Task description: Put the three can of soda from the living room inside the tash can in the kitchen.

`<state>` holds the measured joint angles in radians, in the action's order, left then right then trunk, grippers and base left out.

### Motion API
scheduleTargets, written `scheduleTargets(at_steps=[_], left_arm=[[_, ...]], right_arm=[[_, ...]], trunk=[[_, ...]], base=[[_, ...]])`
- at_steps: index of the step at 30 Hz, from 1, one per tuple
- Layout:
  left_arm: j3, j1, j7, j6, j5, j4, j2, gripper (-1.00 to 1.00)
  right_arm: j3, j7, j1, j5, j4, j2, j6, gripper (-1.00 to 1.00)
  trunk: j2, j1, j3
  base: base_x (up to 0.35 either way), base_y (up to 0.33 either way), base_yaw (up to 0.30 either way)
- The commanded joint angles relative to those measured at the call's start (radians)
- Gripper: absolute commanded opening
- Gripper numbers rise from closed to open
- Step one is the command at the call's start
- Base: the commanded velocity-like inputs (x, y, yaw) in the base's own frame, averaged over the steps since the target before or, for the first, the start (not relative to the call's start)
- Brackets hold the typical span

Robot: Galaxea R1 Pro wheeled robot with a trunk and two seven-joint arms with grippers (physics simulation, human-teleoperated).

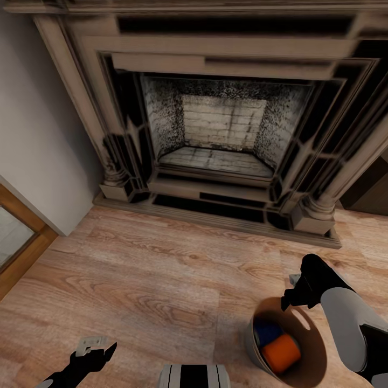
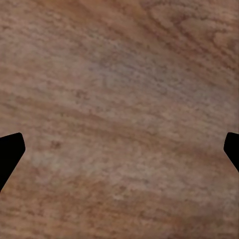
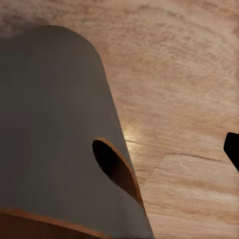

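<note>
The trash can [image 1: 315, 353], grey outside and brown inside, stands on the wooden floor at the lower right of the head view. A dark blue soda can [image 1: 267, 331] and a bright orange one [image 1: 281, 353] lie inside it; a third can is hidden or out of view. My right gripper [image 1: 291, 299] sits at the bin's far rim. In the right wrist view the grey wall [image 3: 50, 124] with its oval cut-out [image 3: 114, 167] runs between the jaws, one fingertip [image 3: 232, 149] stands wide and the other is hidden. My left gripper [image 1: 99, 350] hangs open over bare floor [image 2: 119, 74].
A large stone fireplace [image 1: 221, 129] fills the wall ahead, its hearth step [image 1: 215, 215] jutting onto the floor. A white wall [image 1: 37, 134] and a wood-framed glass panel [image 1: 16, 237] lie to the left. Wooden floor [image 1: 161, 280] stretches between me and the fireplace.
</note>
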<state>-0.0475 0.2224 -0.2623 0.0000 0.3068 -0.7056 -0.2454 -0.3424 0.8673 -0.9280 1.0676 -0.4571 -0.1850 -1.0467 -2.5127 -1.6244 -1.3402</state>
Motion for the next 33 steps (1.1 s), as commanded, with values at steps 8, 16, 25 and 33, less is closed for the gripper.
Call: scheduleTargets(at_steps=[8,16,25,33], left_arm=[[0.0,0.0,0.0,-0.001,0.0,0.001,0.0,1.0],[0.0,0.0,0.0,-0.001,0.0,0.002,0.0,1.0],[0.0,0.0,0.0,-0.001,0.0,0.002,0.0,1.0],[0.0,0.0,0.0,0.0,-0.001,0.002,0.0,1.0]], right_arm=[[0.0,-0.001,0.0,0.002,0.0,0.0,0.0,1.0],[0.0,-0.002,0.0,0.002,0.0,-0.001,0.0,1.0],[0.0,-0.003,0.001,0.002,0.0,-0.001,0.0,1.0],[0.0,-0.005,0.001,0.002,0.0,0.001,0.0,1.0]], trunk=[[0.0,0.0,0.0],[0.0,0.001,0.008],[0.003,0.005,0.043],[0.004,0.009,0.073]], base=[[0.0,0.0,0.0],[0.0,0.0,0.0],[0.0,0.0,0.0],[0.0,0.0,0.0]])
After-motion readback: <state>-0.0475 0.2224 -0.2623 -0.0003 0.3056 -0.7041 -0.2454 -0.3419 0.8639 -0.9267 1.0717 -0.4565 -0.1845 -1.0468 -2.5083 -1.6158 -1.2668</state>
